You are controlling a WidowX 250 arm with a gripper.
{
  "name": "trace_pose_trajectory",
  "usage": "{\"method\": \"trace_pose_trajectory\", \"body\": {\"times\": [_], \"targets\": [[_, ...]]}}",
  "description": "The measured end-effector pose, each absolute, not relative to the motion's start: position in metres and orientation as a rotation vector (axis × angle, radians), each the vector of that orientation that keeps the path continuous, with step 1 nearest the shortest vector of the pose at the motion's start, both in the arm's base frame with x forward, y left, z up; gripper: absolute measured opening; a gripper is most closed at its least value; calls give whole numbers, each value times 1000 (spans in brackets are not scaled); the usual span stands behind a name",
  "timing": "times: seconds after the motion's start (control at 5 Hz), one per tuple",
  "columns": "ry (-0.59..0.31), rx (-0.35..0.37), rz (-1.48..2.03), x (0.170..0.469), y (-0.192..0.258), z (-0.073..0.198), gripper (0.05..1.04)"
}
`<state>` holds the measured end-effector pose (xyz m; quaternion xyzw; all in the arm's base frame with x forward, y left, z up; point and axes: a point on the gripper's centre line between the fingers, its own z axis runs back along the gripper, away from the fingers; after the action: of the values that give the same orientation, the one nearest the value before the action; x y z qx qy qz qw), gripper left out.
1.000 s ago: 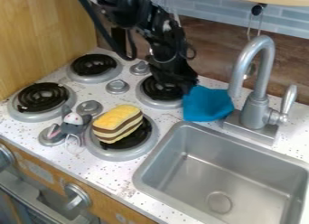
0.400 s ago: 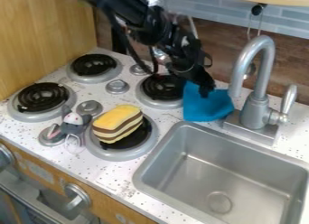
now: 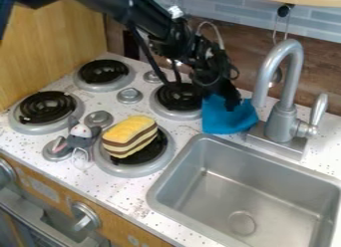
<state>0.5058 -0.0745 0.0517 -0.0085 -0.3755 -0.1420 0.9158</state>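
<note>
The black gripper (image 3: 230,102) hangs at the upper edge of a blue cloth (image 3: 228,119), its tips overlapping the cloth from this viewpoint. That cloth lies on the counter between the back right burner (image 3: 178,99) and the faucet base. A toy cake slice (image 3: 130,135), yellow on top with brown and cream stripes, rests on the front right burner (image 3: 134,168). Left of it, a grey toy mouse (image 3: 81,135) lies by the stove knobs.
A metal sink (image 3: 233,184) takes up the lower right, with a tall grey faucet (image 3: 285,111) behind it. Two more burners, at the back left (image 3: 103,74) and front left (image 3: 47,111), sit near the wooden side panel (image 3: 50,39).
The gripper has moved right, from over the back right burner to the blue cloth, and sits slightly lower than in the middle frame. The cake, mouse and cloth look unmoved.
</note>
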Motion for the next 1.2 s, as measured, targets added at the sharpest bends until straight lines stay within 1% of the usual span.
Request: {"method": "trace_pose_trajectory", "body": {"times": [0.2, 0.4, 0.8, 1.0, 1.2], "targets": [[-768, -63, -315, 506, -86, 44, 1002], [-775, -85, -338, 506, -92, 44, 1002], [-750, -91, -315, 503, -91, 29, 1002], [-737, -79, -283, 498, -81, 23, 1002], [-708, -91, -254, 483, -69, 22, 1002]]}}
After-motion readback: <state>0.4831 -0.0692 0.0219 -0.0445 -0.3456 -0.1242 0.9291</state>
